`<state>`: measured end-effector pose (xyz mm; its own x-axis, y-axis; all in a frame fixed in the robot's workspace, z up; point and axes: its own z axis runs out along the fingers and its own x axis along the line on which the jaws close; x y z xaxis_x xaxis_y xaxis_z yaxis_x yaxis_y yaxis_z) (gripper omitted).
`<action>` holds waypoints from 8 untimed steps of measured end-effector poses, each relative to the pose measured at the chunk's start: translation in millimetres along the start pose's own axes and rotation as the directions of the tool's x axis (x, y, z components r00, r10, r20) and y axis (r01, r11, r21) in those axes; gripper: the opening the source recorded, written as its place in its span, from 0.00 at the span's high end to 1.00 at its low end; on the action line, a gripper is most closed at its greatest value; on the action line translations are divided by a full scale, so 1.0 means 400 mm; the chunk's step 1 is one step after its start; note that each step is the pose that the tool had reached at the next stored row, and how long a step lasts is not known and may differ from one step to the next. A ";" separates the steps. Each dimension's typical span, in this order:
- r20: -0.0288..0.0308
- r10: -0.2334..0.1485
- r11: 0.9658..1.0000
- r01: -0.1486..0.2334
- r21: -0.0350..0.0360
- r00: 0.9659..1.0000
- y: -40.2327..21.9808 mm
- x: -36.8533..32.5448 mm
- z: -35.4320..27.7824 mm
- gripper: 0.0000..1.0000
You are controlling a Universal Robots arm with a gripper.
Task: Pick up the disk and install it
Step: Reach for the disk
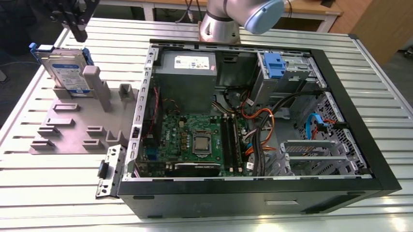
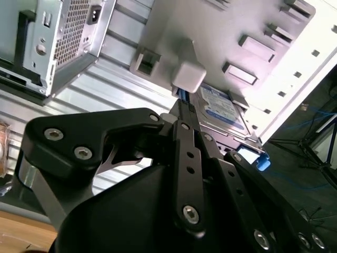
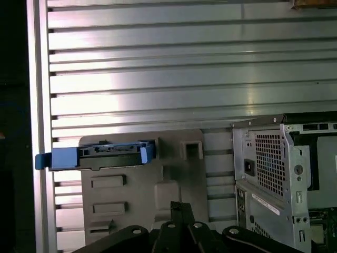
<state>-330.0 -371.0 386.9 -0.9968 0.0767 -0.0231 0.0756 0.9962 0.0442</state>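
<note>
The disk [image 1: 66, 72] stands on edge in a slot at the far end of a grey holder block [image 1: 77, 126], at the exterior view's left. It is silver-grey with a white-and-blue label and sits in a blue carrier frame. My black gripper [image 1: 79, 36] hangs just above and behind it, apart from it, with its fingers together and nothing between them. In the first wrist view the disk [image 3: 110, 153] shows edge-on in the holder [image 3: 174, 174], beyond the gripper [image 3: 179, 206]. The second wrist view has the disk [image 2: 221, 108] just past the gripper [image 2: 181, 108].
An open computer case [image 1: 361, 145] lies on the slatted metal table [image 1: 51, 183], to the exterior view's right of the holder. Inside it are a grey power supply [image 1: 185, 72], a motherboard [image 1: 193, 140], cables, and a blue bracket [image 1: 274, 65] in the drive bay. The arm's base [image 1: 219, 24] stands behind the case.
</note>
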 end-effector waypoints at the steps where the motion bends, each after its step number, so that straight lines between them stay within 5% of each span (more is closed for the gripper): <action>1: 0.000 0.000 1.000 0.000 0.000 1.000 0.003 0.007 0.000 0.89; 8: 0.000 0.000 1.000 0.000 0.000 1.000 0.011 0.064 0.002 0.89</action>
<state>-355.3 -364.8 385.6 -0.9968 0.0767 -0.0231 0.0756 0.9962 0.0442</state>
